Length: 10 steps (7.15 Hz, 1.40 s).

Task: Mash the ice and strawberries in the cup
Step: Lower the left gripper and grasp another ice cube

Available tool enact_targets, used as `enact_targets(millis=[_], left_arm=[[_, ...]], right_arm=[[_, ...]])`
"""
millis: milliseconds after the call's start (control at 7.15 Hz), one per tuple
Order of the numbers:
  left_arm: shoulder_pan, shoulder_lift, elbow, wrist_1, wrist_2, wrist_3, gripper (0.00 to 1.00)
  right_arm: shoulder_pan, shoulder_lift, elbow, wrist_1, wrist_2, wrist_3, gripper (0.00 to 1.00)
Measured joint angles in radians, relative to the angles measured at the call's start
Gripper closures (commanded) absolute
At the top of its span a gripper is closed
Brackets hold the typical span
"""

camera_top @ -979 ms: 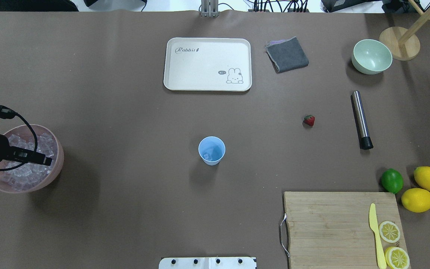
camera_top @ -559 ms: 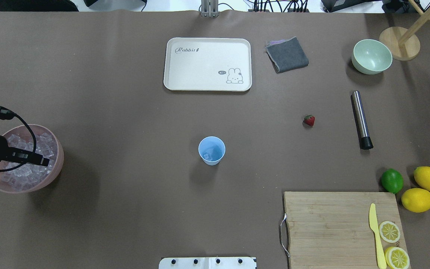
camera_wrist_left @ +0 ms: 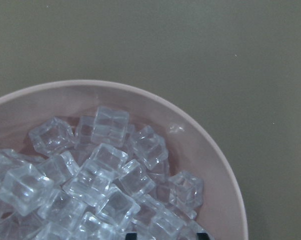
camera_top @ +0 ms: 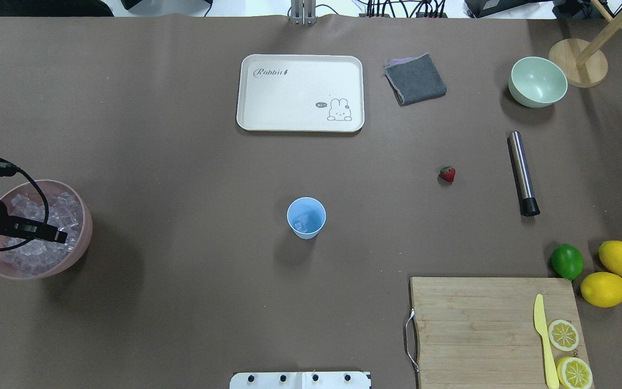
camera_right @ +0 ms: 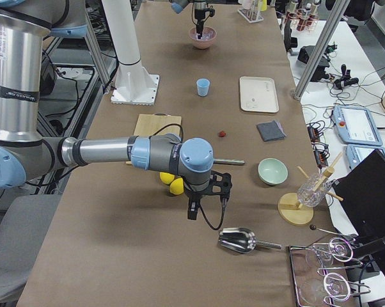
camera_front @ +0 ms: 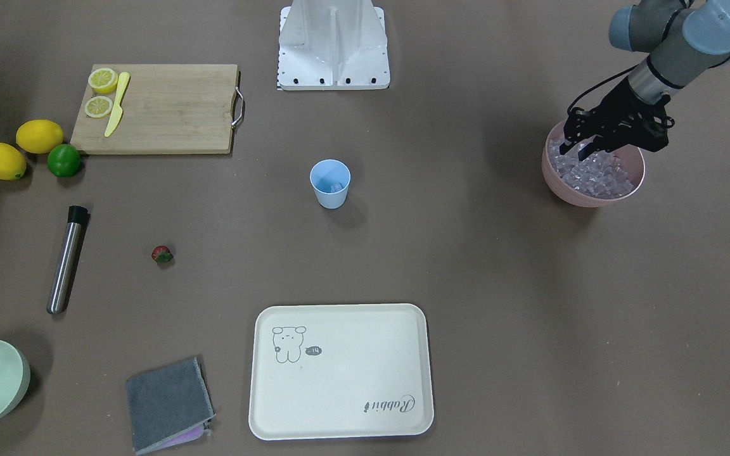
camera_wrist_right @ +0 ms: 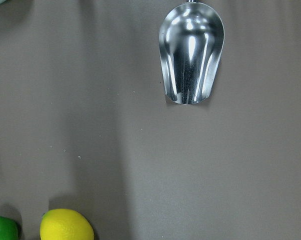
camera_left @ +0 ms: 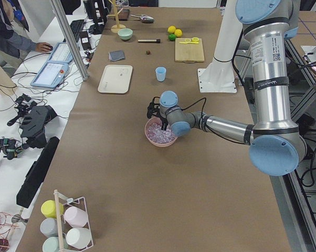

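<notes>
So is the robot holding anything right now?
Nothing seems held. The left gripper hangs open over the ice; the right gripper shows nothing in it, though its jaws are unclear.

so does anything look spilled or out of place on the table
Nothing stands out. The cup stands upright, the ice sits inside the pink bowl with no cubes loose on the table, and the strawberry lies whole on the table, well apart from the cup.
</notes>
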Motion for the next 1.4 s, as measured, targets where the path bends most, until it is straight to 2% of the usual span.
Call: enact_targets(millis=[140,419,839,1398], left_arm=[[0.001,0.0,0.0,-0.003,-0.001,-0.003,0.59],[0.006,-0.001,0.001,-0.013,-0.001,-0.007,0.62],[0.01,0.002,0.003,-0.016,0.0,-0.008,0.75],[0.005,-0.005,0.003,-0.013,-0.03,-0.002,0.78]], right_arm=[[0.0,0.001,0.0,0.0,0.0,0.0,0.0],[0.0,0.0,0.001,0.0,0.001,0.001,0.0],[0.0,-0.003,0.002,-0.001,0.001,0.002,0.0],[0.0,-0.008,0.001,0.0,0.002,0.001,0.0]])
